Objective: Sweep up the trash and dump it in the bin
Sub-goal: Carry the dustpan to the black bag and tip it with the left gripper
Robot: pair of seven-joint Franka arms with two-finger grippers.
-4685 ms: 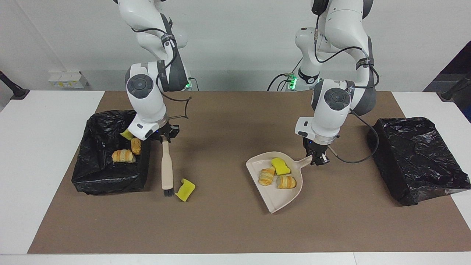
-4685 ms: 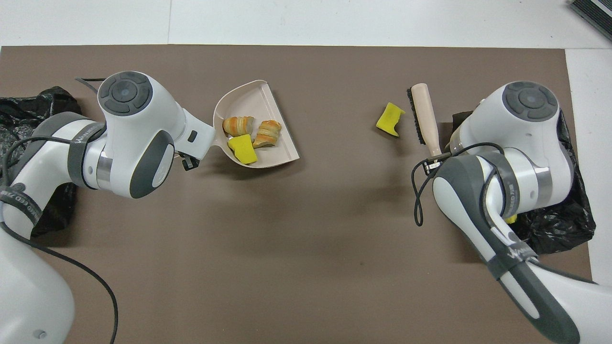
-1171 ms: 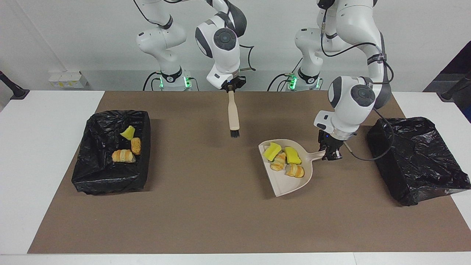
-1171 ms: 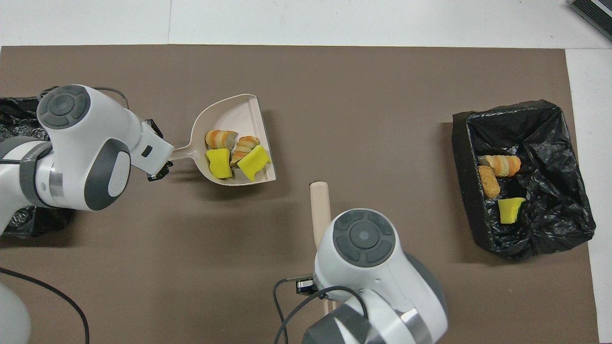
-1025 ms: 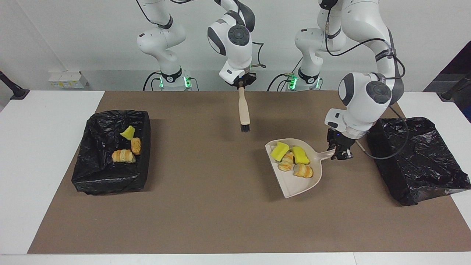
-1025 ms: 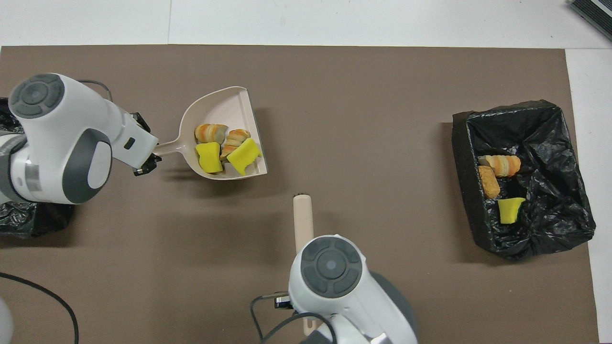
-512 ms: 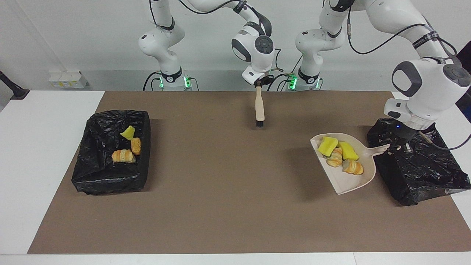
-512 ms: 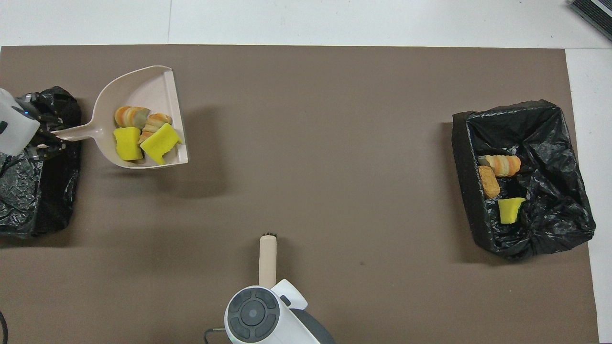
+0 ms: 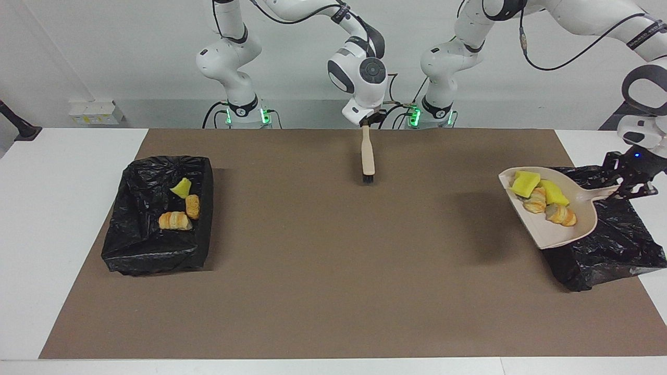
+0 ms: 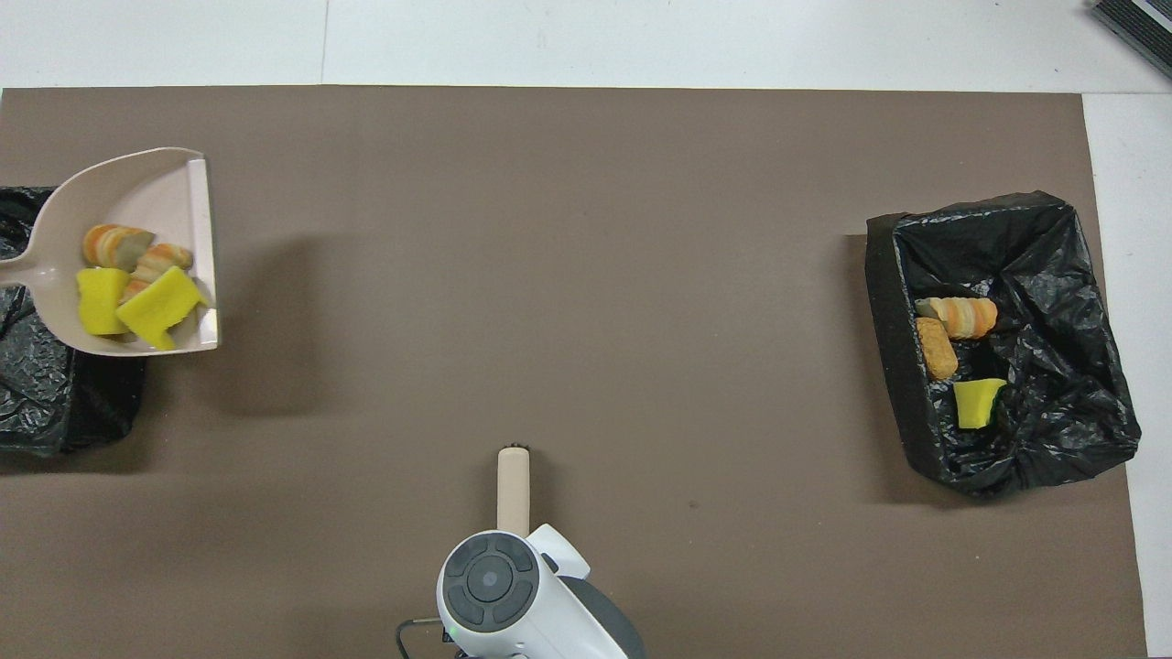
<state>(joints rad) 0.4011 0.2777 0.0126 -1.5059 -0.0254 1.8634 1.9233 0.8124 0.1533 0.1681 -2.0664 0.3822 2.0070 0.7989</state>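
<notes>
- The left gripper (image 9: 632,185) is clamped on the handle of a beige dustpan (image 9: 563,234), holding it in the air over the edge of the black-lined bin (image 9: 615,245) at the left arm's end of the table.
- Four pieces of trash sit in the pan: two yellow sponge chunks (image 9: 525,183) and two golden-brown pastries (image 9: 561,214) (bunched together across the middle of the pan, touching one another).
- In the overhead view the pan (image 10: 165,192) juts from the frame's edge, partly above that bin's liner (image 10: 46,403) and partly above the brown mat (image 10: 586,275).
- The right gripper (image 9: 366,122) is closed on the handle tip of a beige brush (image 9: 368,153), which hangs bristles-down over the mat midway along the table, at the robots' end of it.
- The second black-lined bin (image 9: 156,250), at the right arm's end, holds three more pieces: a yellow sponge chunk (image 9: 182,187), a small brown pastry (image 9: 193,206) and a striped croissant (image 9: 175,221) (all lying close together).
</notes>
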